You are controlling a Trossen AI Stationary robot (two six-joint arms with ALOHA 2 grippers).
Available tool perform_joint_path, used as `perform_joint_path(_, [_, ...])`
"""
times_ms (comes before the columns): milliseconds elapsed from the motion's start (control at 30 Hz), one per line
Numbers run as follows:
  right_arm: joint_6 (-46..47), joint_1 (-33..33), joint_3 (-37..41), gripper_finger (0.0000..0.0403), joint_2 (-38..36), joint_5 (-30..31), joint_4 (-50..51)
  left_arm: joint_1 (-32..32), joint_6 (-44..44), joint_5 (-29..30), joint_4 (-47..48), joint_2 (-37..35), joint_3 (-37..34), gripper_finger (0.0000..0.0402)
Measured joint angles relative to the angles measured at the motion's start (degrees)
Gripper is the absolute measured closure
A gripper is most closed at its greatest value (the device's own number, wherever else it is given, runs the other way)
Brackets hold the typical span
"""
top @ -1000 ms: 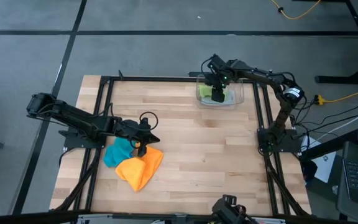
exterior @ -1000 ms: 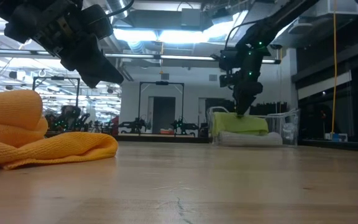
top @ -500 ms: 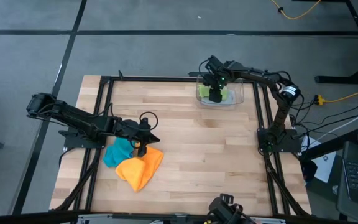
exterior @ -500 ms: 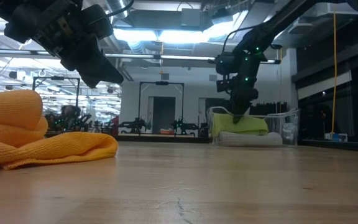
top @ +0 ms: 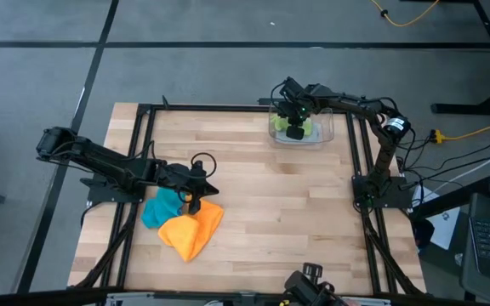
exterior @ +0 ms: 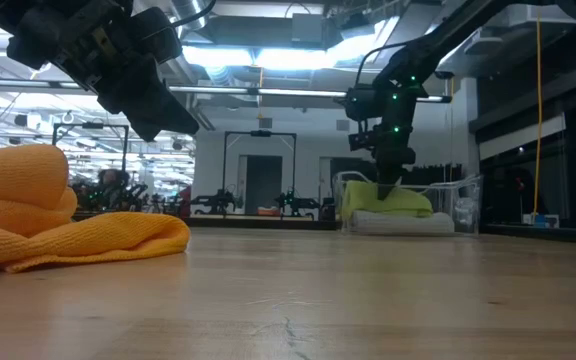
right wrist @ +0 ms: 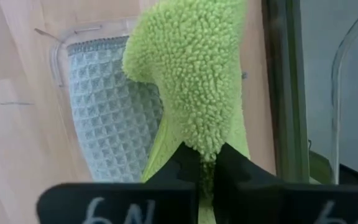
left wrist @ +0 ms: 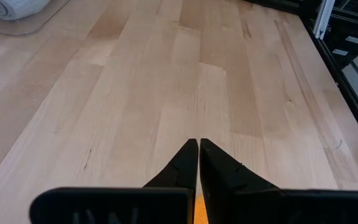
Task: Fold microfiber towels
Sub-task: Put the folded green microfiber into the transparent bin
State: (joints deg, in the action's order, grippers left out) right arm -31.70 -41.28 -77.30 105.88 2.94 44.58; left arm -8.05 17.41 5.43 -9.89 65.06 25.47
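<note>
In the clear bin [top: 323, 127] at the tabletop's [top: 262, 204] far edge, the right claw [right wrist: 207, 163] is pinched shut on a fold of the lime green towel [right wrist: 194, 74], best lifted straight up, clear of the grey towel [right wrist: 107, 118] beneath, before spreading it flat.

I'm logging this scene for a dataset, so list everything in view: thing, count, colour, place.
lime green towel: 1, lime green, in the bin, pinched by the right gripper
grey towel: 1, light grey, in the bin under the green one
clear bin: 1, transparent, table's far right
orange towel: 1, orange, near left, crumpled
teal towel: 1, teal, beside the orange one
table: 1, light wood
right gripper: shut on the lime green towel
left gripper: shut, empty, above the orange towel
</note>
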Motion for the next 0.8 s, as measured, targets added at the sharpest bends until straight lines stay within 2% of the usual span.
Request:
perform_joint_path(200, [-0.1, 0.0, -3.2, 0.0391, 0.0, 0.6, 2.7, 0.0, 0.0, 0.0, 0.0, 0.0, 0.0, 0.0392])
perform_joint_path(367, [-0.1, 0.3, -11.6, 0.0391, 0.0, 2.0, 10.7, 0.0, 0.0, 0.0, 0.0, 0.0, 0.0, 0.0392])
perform_joint_path(500, [-0.3, 0.3, -19.6, 0.0391, -0.1, 1.9, 21.1, 0.0, 0.0, 0.0, 0.0, 0.0, 0.0, 0.0392])
perform_joint_path(667, [-0.3, -0.5, -26.9, 0.0391, -0.2, -1.9, 32.9, 0.0, 0.0, 0.0, 0.0, 0.0, 0.0, 0.0392])
perform_joint_path(800, [-0.2, -0.8, -27.0, 0.0391, -0.2, -4.7, 36.2, 0.0, 0.0, 0.0, 0.0, 0.0, 0.0, 0.0392])
